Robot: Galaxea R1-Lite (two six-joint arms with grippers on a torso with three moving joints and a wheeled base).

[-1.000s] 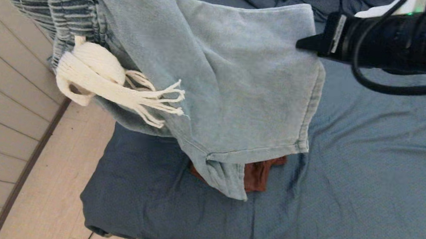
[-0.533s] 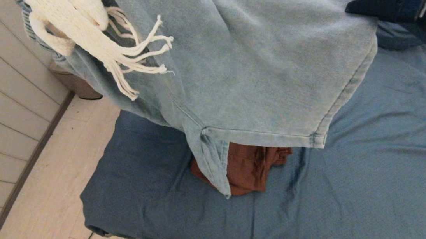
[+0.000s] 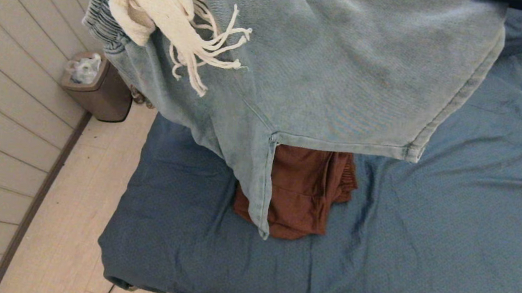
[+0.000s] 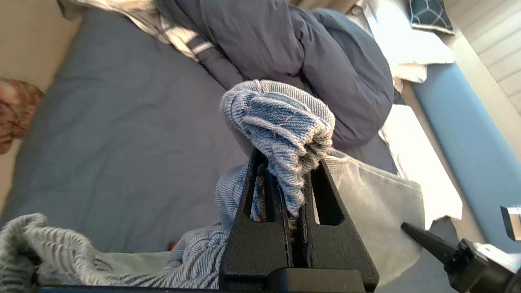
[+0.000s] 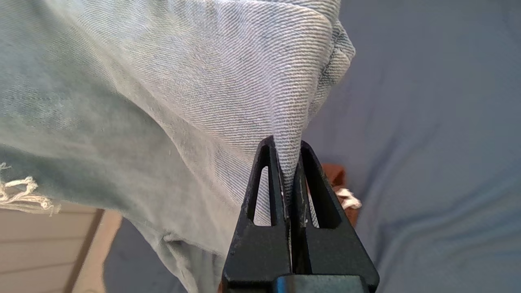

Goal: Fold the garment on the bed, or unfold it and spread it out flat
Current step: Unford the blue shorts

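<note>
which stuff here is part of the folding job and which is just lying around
In the job:
denim garment
bed
left gripper, shut on the garment
right gripper, shut on the garment

Lying about:
rust cloth
bin
duvet

Light-blue denim garment (image 3: 345, 68), slate-blue bed (image 3: 448, 241)

Rust garment (image 3: 302, 193) mid-bed (image 3: 449, 231); right free

Garment (image 3: 345, 68): washed pale-blue denim, twill weave, matt. Drawstring (image 3: 169, 3): cream knitted cord, frayed tassels. Bed (image 3: 449, 231) cover: slate-blue cloth, matt, wrinkled. Rust-brown cloth (image 3: 305, 189): soft, creased. Floor (image 3: 76, 224): pale wood planks.
</note>
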